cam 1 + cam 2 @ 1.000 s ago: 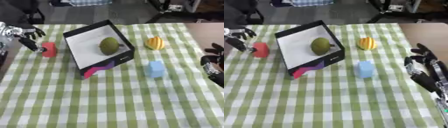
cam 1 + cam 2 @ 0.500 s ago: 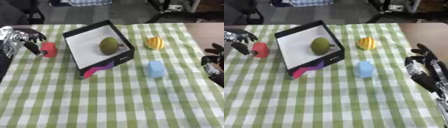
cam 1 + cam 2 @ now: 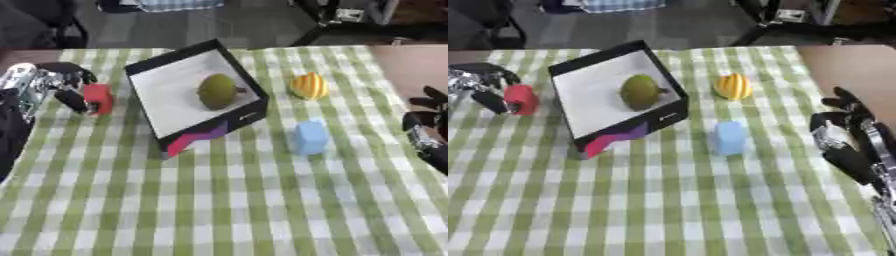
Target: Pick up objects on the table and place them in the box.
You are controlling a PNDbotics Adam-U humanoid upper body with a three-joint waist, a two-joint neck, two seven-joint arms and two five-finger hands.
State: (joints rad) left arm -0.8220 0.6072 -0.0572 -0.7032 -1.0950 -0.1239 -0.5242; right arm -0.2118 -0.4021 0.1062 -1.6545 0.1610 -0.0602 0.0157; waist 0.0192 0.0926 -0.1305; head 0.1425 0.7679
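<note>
Box (image 3: 171, 93) tilted on green checked cloth (image 3: 227, 200), green fruit (image 3: 217, 90) inside. Red block (image 3: 96, 98) left of box, left hand (image 3: 54, 85) open beside it. Yellow fruit (image 3: 309, 85), blue block (image 3: 310, 136) right of box. Right hand (image 3: 846, 145) beyond, fingers relaxed apart.

Left hand (image 3: 54, 86) open beside red block (image 3: 97, 98) at table's (image 3: 219, 200) left edge. Green fruit (image 3: 217, 91) lying inside black box (image 3: 194, 95). Striped yellow fruit (image 3: 309, 86) and blue block (image 3: 310, 137) right of box. Right hand (image 3: 429, 131) at right edge, fingers relaxed.
</note>
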